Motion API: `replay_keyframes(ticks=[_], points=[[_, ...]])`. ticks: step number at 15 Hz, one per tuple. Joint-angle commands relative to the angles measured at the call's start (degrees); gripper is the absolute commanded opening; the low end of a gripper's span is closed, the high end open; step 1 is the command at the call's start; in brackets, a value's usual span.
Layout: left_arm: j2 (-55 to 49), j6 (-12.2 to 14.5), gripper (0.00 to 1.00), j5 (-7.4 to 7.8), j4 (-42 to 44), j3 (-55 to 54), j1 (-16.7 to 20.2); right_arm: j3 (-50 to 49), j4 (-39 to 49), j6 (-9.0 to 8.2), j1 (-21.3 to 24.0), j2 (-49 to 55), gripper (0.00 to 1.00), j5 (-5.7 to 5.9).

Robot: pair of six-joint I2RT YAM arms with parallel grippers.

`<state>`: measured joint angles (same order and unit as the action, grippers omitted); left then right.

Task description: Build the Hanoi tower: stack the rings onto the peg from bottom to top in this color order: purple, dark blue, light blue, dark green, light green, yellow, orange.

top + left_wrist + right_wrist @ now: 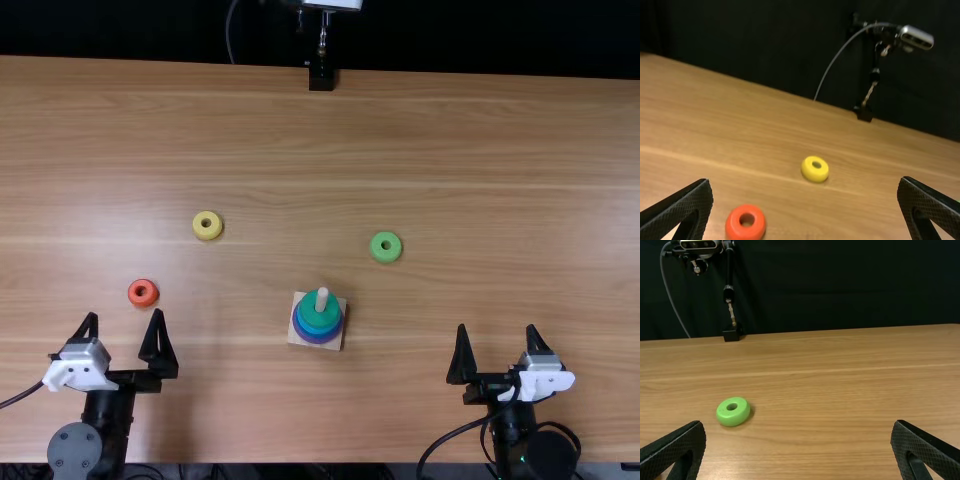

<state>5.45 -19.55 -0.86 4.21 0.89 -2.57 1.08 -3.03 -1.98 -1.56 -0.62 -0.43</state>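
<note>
My left gripper [123, 330] stands open at the lower left, just short of the orange ring [143, 293]; the left wrist view has the gripper [805, 205] spread wide, with the orange ring [745, 223] and the yellow ring [815, 169] beyond. My right gripper [498, 335] is open at the lower right, and so is the gripper [799, 447] in its wrist view. Green rings over blue and purple ones sit around the peg [322, 298] on a square wooden base [301, 339]. The yellow ring [207, 225] and light green ring [386, 247] lie flat on the table.
The wooden table [480, 150] spans the workspace. At its far edge stands a camera mount [321, 75] with a cable. The peg base sits between the two arms, nearer the front edge than the loose yellow and light green rings.
</note>
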Motion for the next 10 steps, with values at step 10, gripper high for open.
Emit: replay_keyframes(ticks=[10], points=[[-5.5,20.1,1.0,0.13,-8.5,-0.9,-0.2,-0.3,0.2,-0.03,0.2,0.6,1.0,0.0]])
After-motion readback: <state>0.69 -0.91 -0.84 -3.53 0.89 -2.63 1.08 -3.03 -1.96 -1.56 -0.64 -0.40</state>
